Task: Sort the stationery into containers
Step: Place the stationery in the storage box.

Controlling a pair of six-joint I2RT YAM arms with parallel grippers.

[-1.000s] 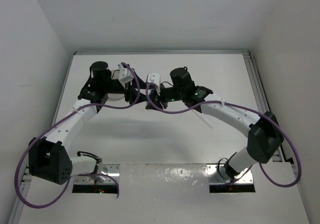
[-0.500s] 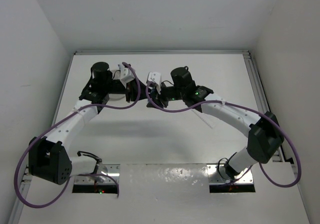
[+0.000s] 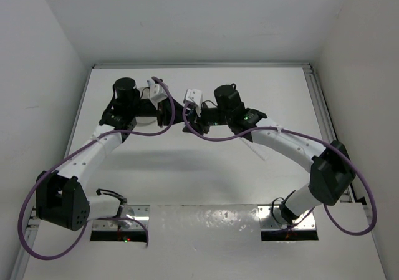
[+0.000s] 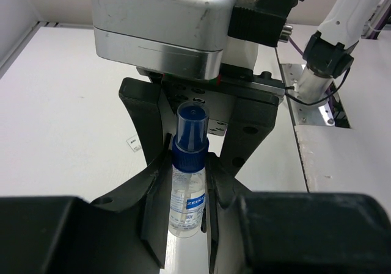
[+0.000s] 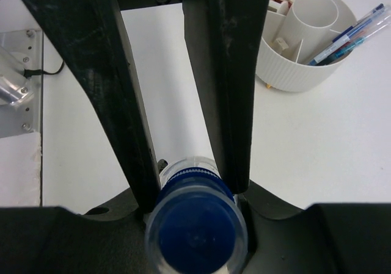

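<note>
My left gripper (image 4: 187, 164) has closed. A second ago its jaws stood clearly wider; now my fingers (image 4: 154, 185) press against both sides of the clear body of the small blue-capped bottle (image 4: 186, 207), just below its blue collar. In the overhead view my left wrist camera (image 3: 156, 91) has barely moved. My right gripper (image 3: 187, 121) has crept toward 3 o'clock, and my right wrist camera (image 3: 194, 96) has shifted slightly toward 1 o'clock.
</note>
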